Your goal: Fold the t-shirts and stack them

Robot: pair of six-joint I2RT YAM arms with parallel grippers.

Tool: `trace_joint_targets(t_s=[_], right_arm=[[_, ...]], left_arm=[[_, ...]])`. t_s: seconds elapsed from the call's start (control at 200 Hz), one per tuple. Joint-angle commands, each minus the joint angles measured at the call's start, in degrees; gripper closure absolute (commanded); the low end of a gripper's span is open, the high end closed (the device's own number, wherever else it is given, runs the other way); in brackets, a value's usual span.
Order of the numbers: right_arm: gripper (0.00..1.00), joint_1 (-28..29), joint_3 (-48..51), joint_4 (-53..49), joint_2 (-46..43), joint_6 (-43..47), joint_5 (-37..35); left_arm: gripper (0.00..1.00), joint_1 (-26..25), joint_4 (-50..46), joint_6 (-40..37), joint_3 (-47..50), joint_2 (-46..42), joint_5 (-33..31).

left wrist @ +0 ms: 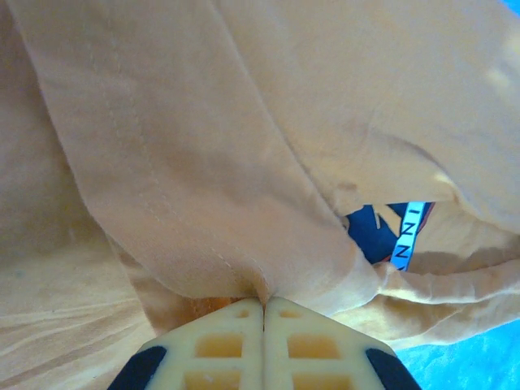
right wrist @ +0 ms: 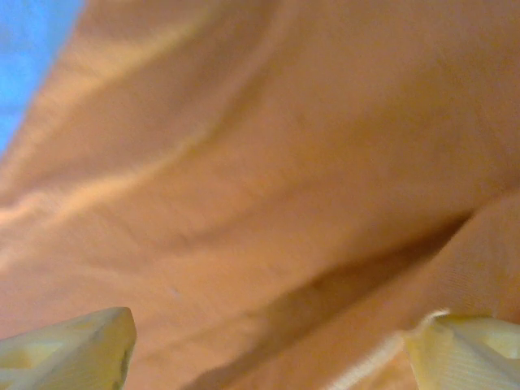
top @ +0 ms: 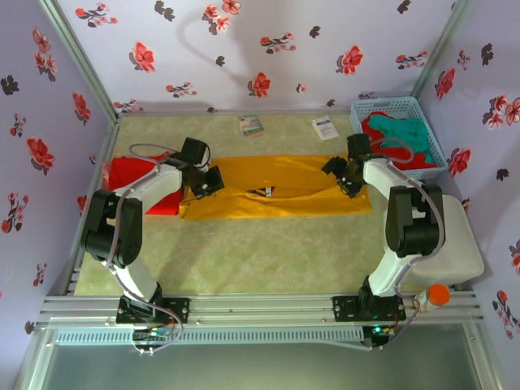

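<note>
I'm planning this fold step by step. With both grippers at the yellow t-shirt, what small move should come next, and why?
Probably close the right gripper on the yellow t-shirt. The left gripper is shut on a fold of it, while the right one's fingers stand apart with cloth just ahead, so it likely has no hold yet.
</note>
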State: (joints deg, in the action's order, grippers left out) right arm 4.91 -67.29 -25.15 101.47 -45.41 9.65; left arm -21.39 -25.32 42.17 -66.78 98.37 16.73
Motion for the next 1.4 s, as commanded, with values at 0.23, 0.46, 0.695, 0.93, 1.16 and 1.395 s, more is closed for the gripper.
trace_joint_targets(t_s=[0.23,0.46,0.695,0.93,1.16,1.395], right_arm=[[0.15,-2.1,-5.8,-4.0,1.5,3.7,-3.5],[0.15,-2.2,-5.6,-8.2,-2.5,8.6,-6.3],[0.14,-2.4,-3.1,-9.2,-5.6,9.8,-4.9],[0.15,-2.7,-0.7,-9.0,-6.7,10.4,-4.0],[0.15,-2.7,0.1,-9.3,-7.0,11.1,-3.4],[0.15,-2.3,-1.0,-8.8,-5.8,11.5,-2.7]], left_arm=[[1.00,-0.3,-8.8,-6.7,-12.6,6.0,-2.2],[1.00,-0.2,-14.1,-9.9,-25.0,14.9,-3.5],[1.00,-1.6,-19.8,-12.6,-39.3,23.9,-5.1],[1.00,-2.7,-29.2,-17.2,-56.5,35.1,-6.7],[0.55,-2.8,-37.5,-19.9,-64.9,40.4,-11.2],[0.37,-0.4,-35.3,-19.2,-56.4,30.0,-14.0]])
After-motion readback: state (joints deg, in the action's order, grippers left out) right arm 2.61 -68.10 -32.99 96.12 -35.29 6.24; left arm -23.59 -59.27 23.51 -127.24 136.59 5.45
